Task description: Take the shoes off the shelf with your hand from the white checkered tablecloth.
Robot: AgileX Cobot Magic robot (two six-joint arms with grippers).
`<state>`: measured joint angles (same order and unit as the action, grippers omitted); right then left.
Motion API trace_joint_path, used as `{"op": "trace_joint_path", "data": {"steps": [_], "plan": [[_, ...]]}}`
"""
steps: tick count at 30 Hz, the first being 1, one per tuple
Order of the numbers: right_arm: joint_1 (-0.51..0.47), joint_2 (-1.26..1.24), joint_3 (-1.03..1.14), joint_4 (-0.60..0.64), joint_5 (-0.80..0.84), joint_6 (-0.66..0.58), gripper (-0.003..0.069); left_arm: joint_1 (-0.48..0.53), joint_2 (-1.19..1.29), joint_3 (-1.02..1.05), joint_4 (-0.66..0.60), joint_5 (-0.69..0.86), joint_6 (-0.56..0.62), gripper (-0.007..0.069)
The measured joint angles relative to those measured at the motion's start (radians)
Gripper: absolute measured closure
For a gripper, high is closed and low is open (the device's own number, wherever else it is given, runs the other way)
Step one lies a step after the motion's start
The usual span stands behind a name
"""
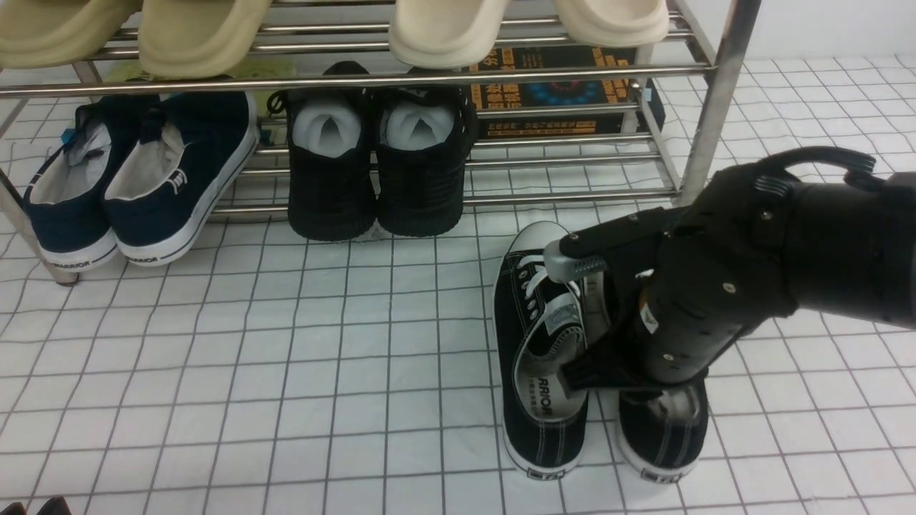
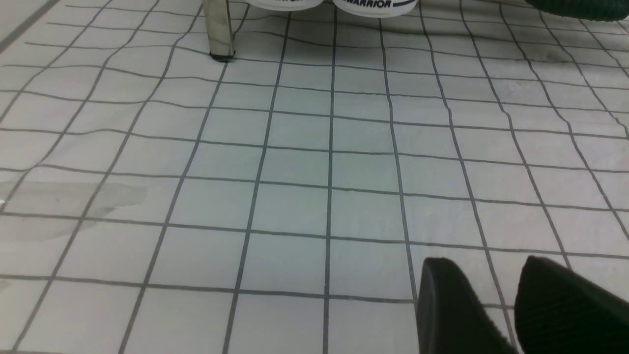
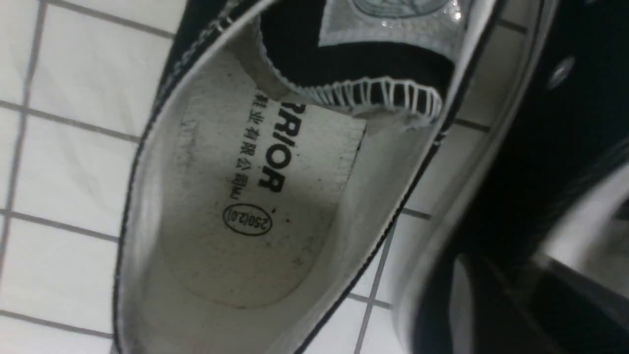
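The shoes, black canvas sneakers with white laces, stand side by side on the white checkered tablecloth (image 1: 286, 372), in front of the shelf (image 1: 708, 107). The left shoe (image 1: 537, 372) is mostly in view. My right arm covers most of the right shoe (image 1: 662, 436). My right gripper (image 1: 572, 322) hangs over the pair with its two fingers apart. The right wrist view looks into one shoe's insole (image 3: 236, 206); the fingers there are blurred. My left gripper (image 2: 486, 260) hovers low over bare cloth, fingers slightly apart, nothing between them.
Navy slip-ons (image 1: 136, 179) and all-black shoes stuffed with white paper (image 1: 372, 172) sit on the lower tier. Beige slippers (image 1: 200, 32) lie on the upper tier. A dark printed box (image 1: 558, 86) stands behind the rack. A shelf post (image 2: 218, 29) stands ahead of my left gripper.
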<state>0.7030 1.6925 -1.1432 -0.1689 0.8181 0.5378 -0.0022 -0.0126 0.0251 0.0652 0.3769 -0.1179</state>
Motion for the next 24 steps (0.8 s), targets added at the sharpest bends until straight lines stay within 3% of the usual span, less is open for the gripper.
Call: {"op": "trace_joint_path", "data": {"steps": [5, 9, 14, 19, 24], "plan": [[0.0, -0.102, -0.033, 0.003, 0.096, -0.033, 0.0312, 0.0, 0.0, 0.0, 0.0, 0.0, 0.0, 0.0384], [0.0, -0.225, -0.061, 0.0, 0.212, -0.103, 0.0295, 0.0, 0.0, 0.0, 0.0, 0.0, 0.0, 0.0384], [0.0, -0.447, -0.062, -0.048, 0.386, -0.144, 0.0449, 0.0, 0.0, 0.0, 0.0, 0.0, 0.0, 0.0384], [0.0, -0.669, -0.035, -0.083, 0.407, -0.147, 0.0646, 0.0, 0.0, 0.0, 0.0, 0.0, 0.0, 0.0384], [0.0, -0.899, 0.149, -0.085, 0.28, -0.142, 0.0673, 0.0, 0.0, 0.0, 0.0, 0.0, 0.0, 0.0384]]}}
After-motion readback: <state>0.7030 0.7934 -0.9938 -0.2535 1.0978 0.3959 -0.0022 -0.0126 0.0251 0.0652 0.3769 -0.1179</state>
